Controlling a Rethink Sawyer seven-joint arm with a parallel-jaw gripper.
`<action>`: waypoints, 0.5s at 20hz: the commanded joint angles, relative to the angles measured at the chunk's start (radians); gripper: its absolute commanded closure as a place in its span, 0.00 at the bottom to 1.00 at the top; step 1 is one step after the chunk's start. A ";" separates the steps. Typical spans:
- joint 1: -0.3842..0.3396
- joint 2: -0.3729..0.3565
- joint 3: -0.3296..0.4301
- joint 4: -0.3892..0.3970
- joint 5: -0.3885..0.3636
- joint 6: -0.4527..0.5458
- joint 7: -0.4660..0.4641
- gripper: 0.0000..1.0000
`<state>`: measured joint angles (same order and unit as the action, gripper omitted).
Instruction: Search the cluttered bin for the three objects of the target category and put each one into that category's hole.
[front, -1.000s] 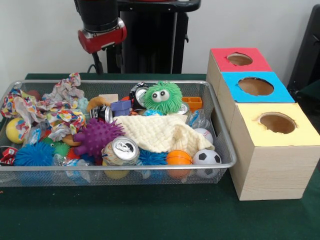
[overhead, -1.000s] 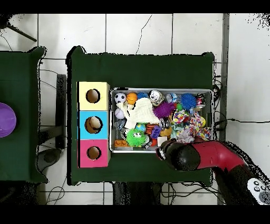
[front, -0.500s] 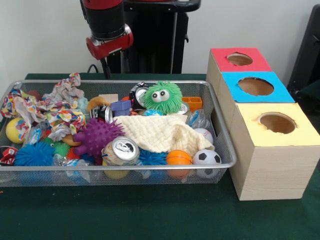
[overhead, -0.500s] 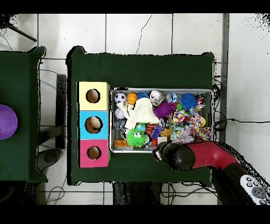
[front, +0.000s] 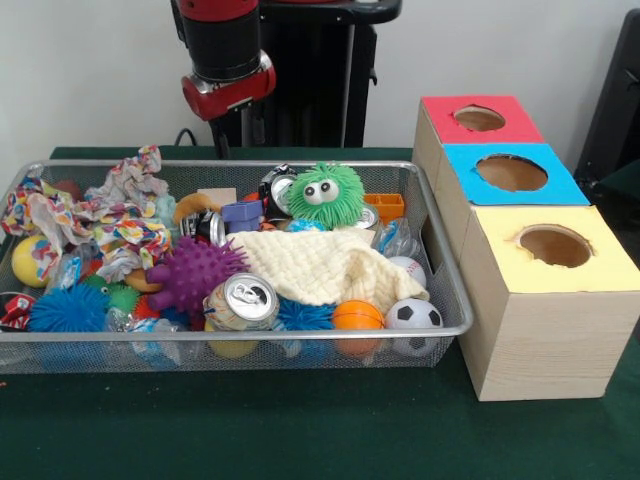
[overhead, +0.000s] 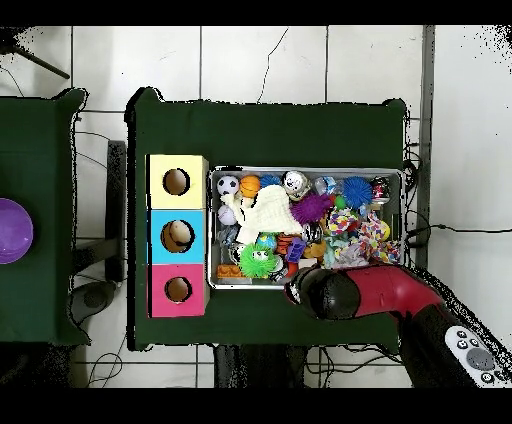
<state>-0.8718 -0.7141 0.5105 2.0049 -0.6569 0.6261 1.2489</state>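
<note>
Brimming wire bin (front: 440, 250) of balls, cans, cloth; end effector (front: 229, 88) open

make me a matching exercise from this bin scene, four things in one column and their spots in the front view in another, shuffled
Things:
1. green fuzzy toy
2. soccer ball
3. silver can
4. yellow ball

Spots in the front view:
A. near right corner of the wire bin
B. left end of the bin, partly under the patterned cloth
C. far side of the bin, behind the cream cloth
D. near rail, just in front of the purple spiky ball

Pairs: 1-C, 2-A, 3-D, 4-B
</note>
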 joint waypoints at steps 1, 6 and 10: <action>-0.004 -0.011 -0.005 -0.091 0.015 -0.015 0.060 0.00; -0.024 -0.028 0.060 -0.077 0.004 -0.009 -0.038 0.00; -0.020 -0.032 0.073 -0.079 -0.011 -0.028 -0.046 0.00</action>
<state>-0.8828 -0.7340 0.5155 2.0049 -0.6579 0.6261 1.2489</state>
